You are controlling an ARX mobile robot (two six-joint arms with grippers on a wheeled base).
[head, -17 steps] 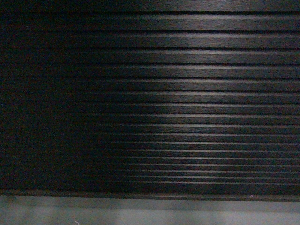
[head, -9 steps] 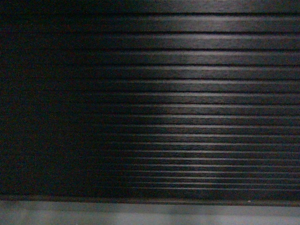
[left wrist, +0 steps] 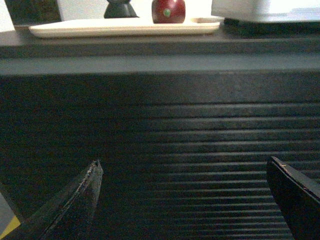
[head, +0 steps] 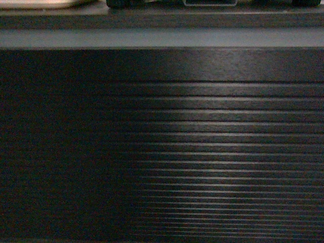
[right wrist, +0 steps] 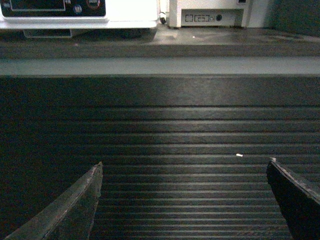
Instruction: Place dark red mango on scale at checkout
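**Both tools wide open below the checkout surface**

Both tools, left tool [left wrist: 182,192] and right tool [right wrist: 182,192], hung spread and empty before the ribbed checkout [head: 202,152], likely poised to rise. At 12 o'clock in the left wrist view, the dark red mango [left wrist: 168,11] sat on a beige tray [left wrist: 100,27]; the scale [left wrist: 265,10] stood at 1 o'clock.

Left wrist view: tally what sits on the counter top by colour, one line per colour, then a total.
Dark red: 1, the dark red mango on the tray
Beige: 1, the tray
Black: 1, a dark object behind the tray, cut off by the frame
White: 1, the scale to the right
Total: 4
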